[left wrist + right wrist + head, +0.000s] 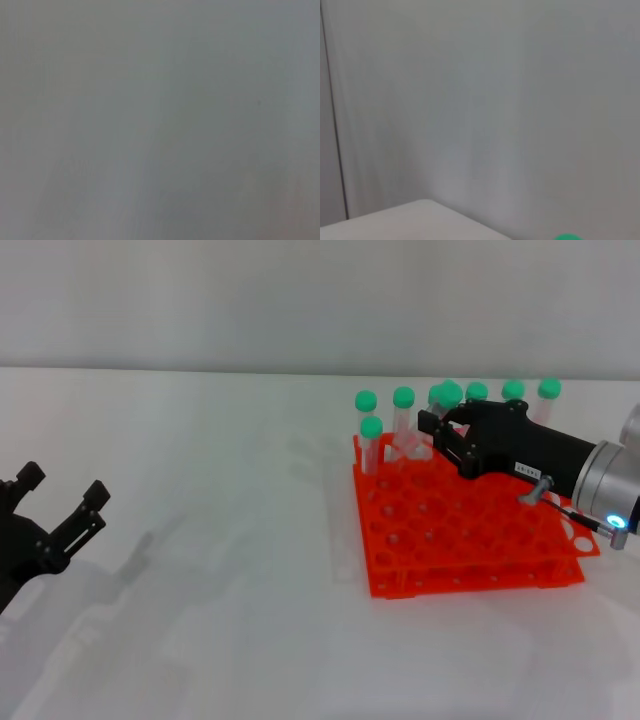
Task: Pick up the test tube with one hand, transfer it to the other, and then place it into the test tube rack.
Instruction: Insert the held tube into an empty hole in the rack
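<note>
In the head view, the right gripper (pixel 440 430) is seen over the rack (pixel 465 525) at 3 o'clock, its fingers around a tube (pixel 447 405) in front of the back row. The left gripper (pixel 62 502) is held wide open and empty at 9 o'clock. Of the tubes, only a green cap (pixel 568 237) is shown in the right wrist view.

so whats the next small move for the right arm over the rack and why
Probably ease straight down, if a tube is in its grip. The right gripper hovers over the back rows of the test tube rack among green-capped tubes; its fingers are hard to read. The left gripper sits open, empty, far left.
</note>
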